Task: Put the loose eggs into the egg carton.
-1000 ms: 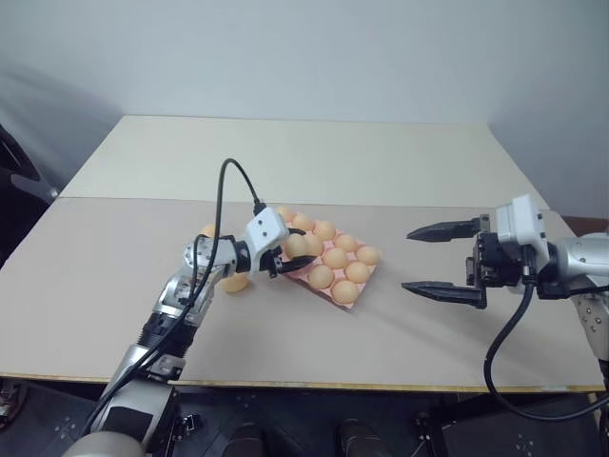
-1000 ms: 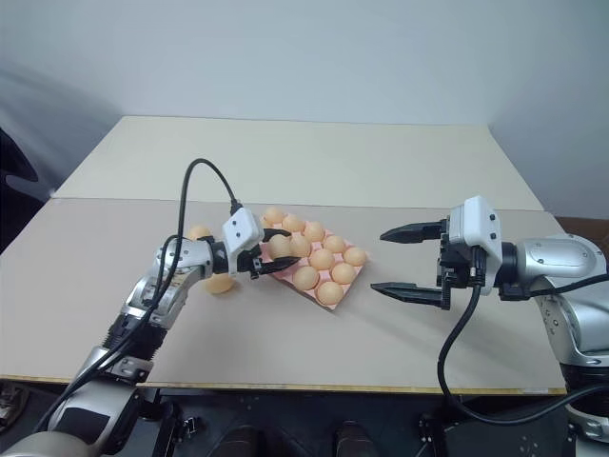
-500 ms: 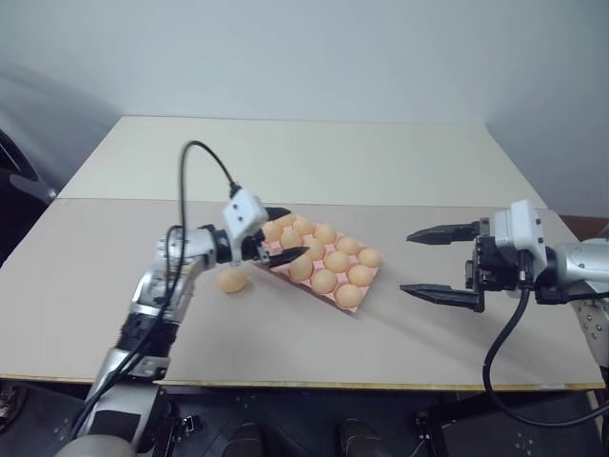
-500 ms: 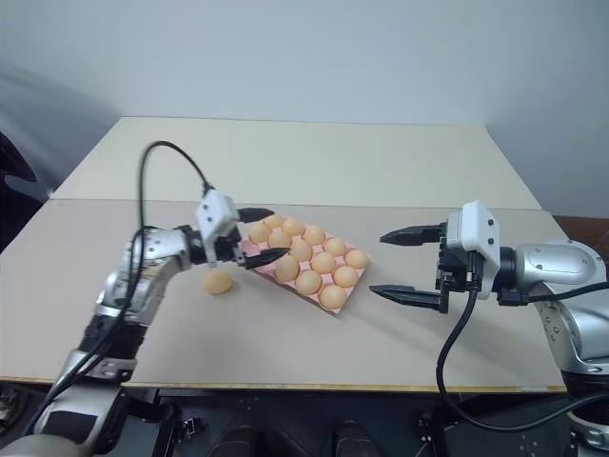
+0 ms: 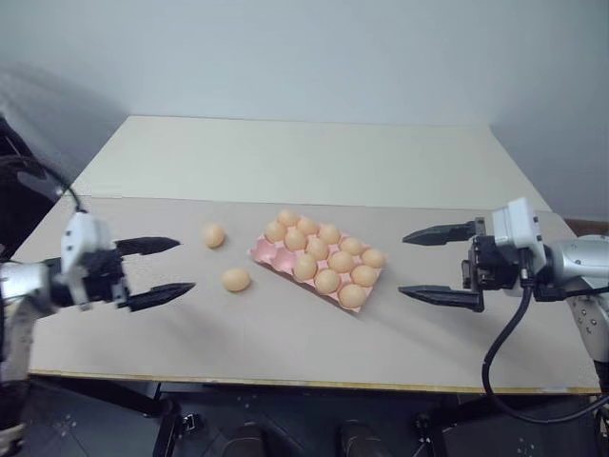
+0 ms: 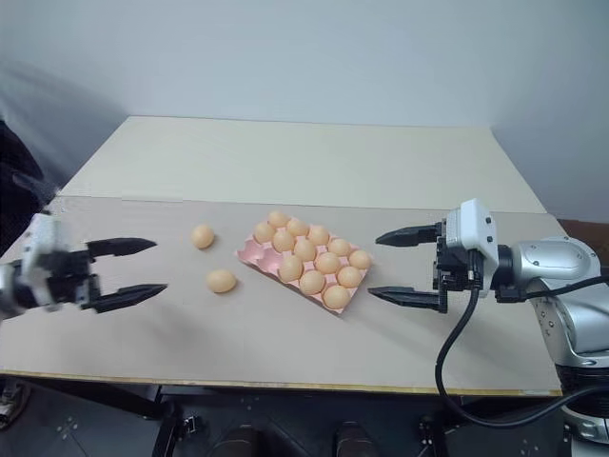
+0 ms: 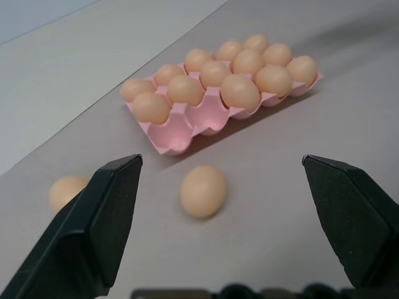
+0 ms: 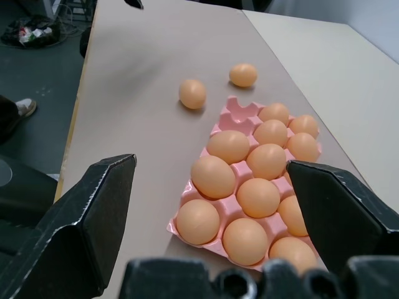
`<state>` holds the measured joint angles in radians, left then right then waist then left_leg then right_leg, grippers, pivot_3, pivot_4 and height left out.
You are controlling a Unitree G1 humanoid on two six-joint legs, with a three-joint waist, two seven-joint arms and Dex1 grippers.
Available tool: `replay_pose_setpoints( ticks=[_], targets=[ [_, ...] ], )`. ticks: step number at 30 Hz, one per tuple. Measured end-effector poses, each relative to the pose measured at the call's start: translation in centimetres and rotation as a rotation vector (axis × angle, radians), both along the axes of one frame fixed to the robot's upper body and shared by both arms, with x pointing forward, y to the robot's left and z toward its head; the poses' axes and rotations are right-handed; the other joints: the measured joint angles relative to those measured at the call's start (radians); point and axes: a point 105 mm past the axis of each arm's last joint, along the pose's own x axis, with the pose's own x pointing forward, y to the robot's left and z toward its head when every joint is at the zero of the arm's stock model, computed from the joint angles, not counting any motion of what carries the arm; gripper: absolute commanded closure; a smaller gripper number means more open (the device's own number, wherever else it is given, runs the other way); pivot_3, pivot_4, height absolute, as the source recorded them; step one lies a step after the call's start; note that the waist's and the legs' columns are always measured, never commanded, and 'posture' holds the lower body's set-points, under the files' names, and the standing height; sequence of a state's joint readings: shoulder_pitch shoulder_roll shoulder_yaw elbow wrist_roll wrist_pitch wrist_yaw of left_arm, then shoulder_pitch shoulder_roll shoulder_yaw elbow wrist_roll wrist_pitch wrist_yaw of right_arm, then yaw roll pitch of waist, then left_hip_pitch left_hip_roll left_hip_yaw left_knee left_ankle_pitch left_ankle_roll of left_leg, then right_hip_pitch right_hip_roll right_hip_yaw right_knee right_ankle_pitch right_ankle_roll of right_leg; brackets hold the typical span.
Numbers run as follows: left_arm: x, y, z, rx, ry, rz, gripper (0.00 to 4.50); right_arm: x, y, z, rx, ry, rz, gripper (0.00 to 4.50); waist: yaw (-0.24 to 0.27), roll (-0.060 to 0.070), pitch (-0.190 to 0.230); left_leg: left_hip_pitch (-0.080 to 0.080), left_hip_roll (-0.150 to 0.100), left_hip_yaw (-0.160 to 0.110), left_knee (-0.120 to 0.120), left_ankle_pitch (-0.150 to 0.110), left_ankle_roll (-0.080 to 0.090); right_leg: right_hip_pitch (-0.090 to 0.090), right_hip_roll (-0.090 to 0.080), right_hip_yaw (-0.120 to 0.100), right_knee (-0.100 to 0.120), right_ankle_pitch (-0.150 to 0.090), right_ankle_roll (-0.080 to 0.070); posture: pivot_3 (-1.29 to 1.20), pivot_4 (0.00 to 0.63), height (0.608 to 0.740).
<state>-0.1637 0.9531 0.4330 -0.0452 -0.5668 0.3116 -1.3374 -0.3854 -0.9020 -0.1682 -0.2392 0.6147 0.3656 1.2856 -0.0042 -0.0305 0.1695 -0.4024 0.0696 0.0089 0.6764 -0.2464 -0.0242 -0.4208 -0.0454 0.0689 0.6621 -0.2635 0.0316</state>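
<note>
Beige surface (image 5: 285, 343) holds the egg carton (image 5: 319, 262) nearly full, two loose eggs (image 5: 236, 279) ahead of the wide-open, empty left tool (image 5: 162, 271); right tool (image 5: 433, 265) likewise.

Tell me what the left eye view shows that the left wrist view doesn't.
Left eye view extra: the open right pincer on its arm. Left wrist view extra: no new objects, just a closer look at the pink moulded-pulp egg carton and its empty corner cups. Shared: the open left pincer, the carton, and two loose pale orange oval eggs on the beige table.
</note>
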Motion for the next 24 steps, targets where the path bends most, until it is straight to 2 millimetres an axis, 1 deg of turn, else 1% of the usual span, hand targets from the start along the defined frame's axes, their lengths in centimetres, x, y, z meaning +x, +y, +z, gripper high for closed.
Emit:
replay_pose_setpoints(
  ticks=[6,11,16,19,24],
  targets=[
    [-1.4,1.1,0.1,-0.037,0.014,0.058,0.02,0.0,-0.2,-0.2,0.001,0.018,0.013,0.00,-0.005,0.000,0.000,-0.001,0.000,0.000,0.000,0.000,0.000,-0.001,0.000,0.000,0.000,0.000,0.000,0.00,0.150,0.740],
    [-2.0,0.9,0.2,-0.046,0.014,0.061,0.02,0.1,-0.1,0.1,0.000,0.011,0.025,0.00,-0.008,0.000,0.000,0.000,0.000,0.000,0.000,0.000,0.000,-0.001,0.000,0.000,0.000,0.000,0.000,0.00,0.150,0.740],
    [-1.9,0.8,-0.2,-0.029,0.017,0.070,0.02,0.1,-0.1,0.1,-0.001,0.012,0.029,0.00,-0.008,0.000,0.000,0.000,0.000,0.001,0.000,0.000,0.000,-0.001,0.000,0.001,0.000,0.000,0.000,0.00,0.150,0.740],
    [-0.7,0.0,-1.7,0.047,0.010,0.070,0.02,0.1,-0.1,0.2,0.000,0.009,0.031,0.00,-0.004,0.000,0.000,0.001,0.000,0.001,0.000,0.000,0.000,0.001,0.000,0.001,0.000,0.000,0.000,0.00,0.150,0.740],
    [3.2,-3.7,-5.3,0.066,0.000,0.029,0.02,0.2,0.4,0.2,-0.002,0.009,0.047,0.00,0.004,0.000,0.000,0.000,0.000,0.001,0.000,0.000,0.001,0.000,0.000,0.001,0.000,0.000,0.000,0.00,0.150,0.740]
  ],
)
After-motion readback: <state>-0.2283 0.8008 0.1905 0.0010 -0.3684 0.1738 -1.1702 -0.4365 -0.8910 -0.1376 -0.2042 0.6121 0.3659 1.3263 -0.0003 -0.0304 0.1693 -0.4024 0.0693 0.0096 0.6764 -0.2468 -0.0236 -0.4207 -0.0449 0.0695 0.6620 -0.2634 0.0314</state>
